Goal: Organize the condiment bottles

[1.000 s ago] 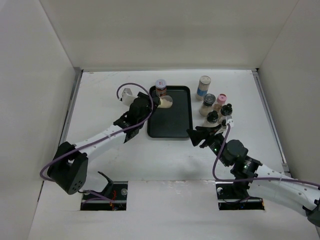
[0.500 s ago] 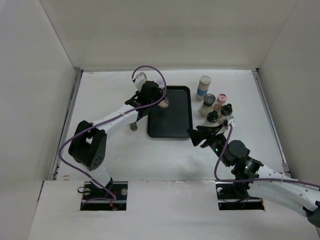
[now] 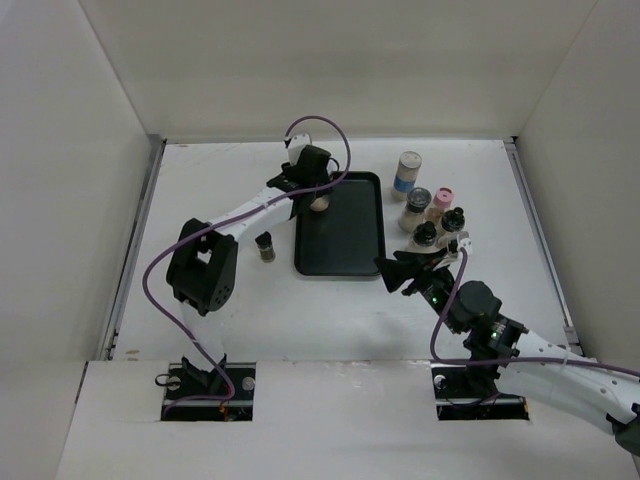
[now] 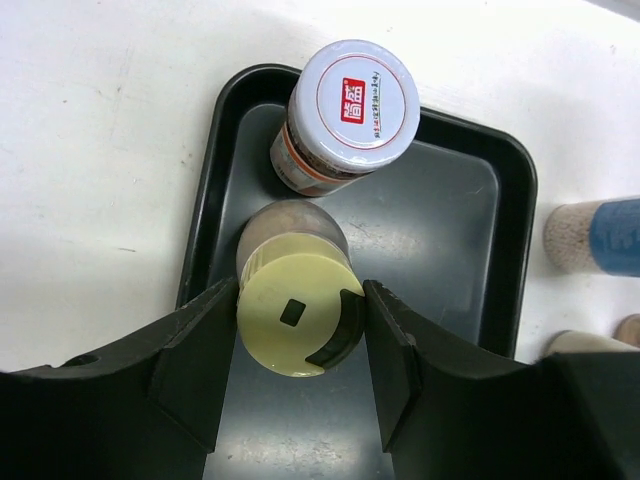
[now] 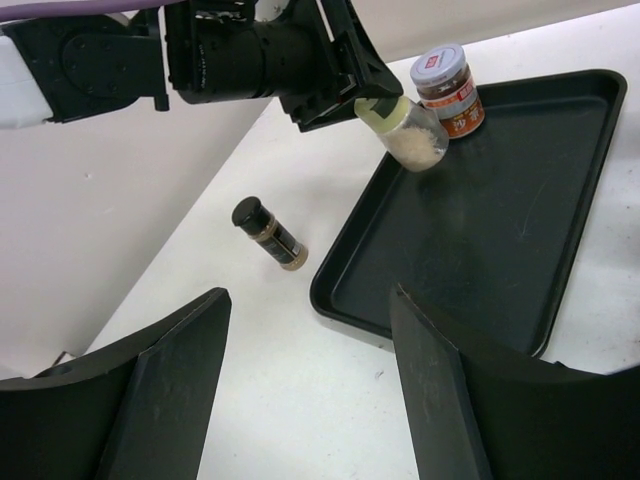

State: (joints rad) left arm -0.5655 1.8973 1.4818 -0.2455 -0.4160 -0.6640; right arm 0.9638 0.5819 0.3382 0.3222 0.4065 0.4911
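Left gripper (image 4: pixel 300 330) clamped on a yellow-capped bottle (image 4: pixel 280 300), held tilted above the 11 o'clock corner of a black tray (image 3: pixel 340 255), just beside a white-capped jar (image 4: pixel 345 105) standing there. A black-capped bottle (image 3: pixel 266 246) sits on the surface at 9 o'clock of the tray; five more bottles (image 3: pixel 417 205) cluster at 2 o'clock. Right gripper (image 5: pixel 308 300), jaws spread and empty, hovers at 5 o'clock

Yellow-capped jar (image 4: pixel 295 315), beige contents, hung tilted between left fingers (image 4: pixel 195 370) over tray (image 4: pixel 515 250) far-left corner, just beside upright white-capped jar (image 4: pixel 345 105). Black-capped bottle (image 3: pixel 266 246) stood on desk (image 3: pixel 200 200) left of tray. Five more bottles (image 3: pixel 417 208) clustered right of tray.
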